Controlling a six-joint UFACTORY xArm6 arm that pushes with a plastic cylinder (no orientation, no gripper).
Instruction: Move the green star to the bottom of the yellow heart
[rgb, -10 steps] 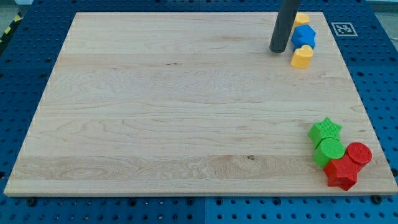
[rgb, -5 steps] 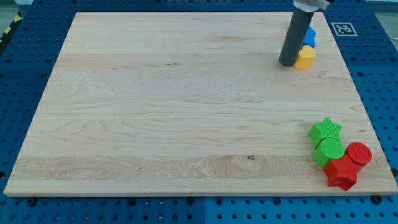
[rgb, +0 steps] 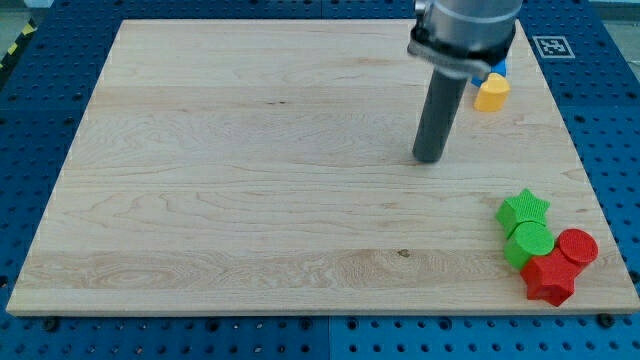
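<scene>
A pale wooden board (rgb: 250, 170) fills most of the view, lying on a blue pegboard table (rgb: 610, 120) that shows along every edge. The arm comes down from the view's top right as a grey collar (rgb: 465, 30) carrying the straight dark rod (rgb: 438, 110); the tip (rgb: 429, 158) rests on bare wood in the right half of the board, touching no block and holding nothing, since the rod ends plainly with nothing that opens or closes. The yellow heart (rgb: 491, 92) lies near the view's top right, up and to the right of the tip and apart from it, with a blue block (rgb: 499, 64) just above it, mostly hidden by the collar so its shape cannot be made out. The green star (rgb: 524, 210) sits far down the right side, well apart from the heart and from the tip, at the top of a tight cluster. Directly under it and touching it is a green cylinder (rgb: 530, 243); a red cylinder (rgb: 577, 246) stands just to the right of that one, and a red star-like block (rgb: 549, 278) sits at the bottom of the cluster near the board's lower right corner. A small black and white marker tag (rgb: 551, 46) is fixed to the table beyond the board's top right corner.
</scene>
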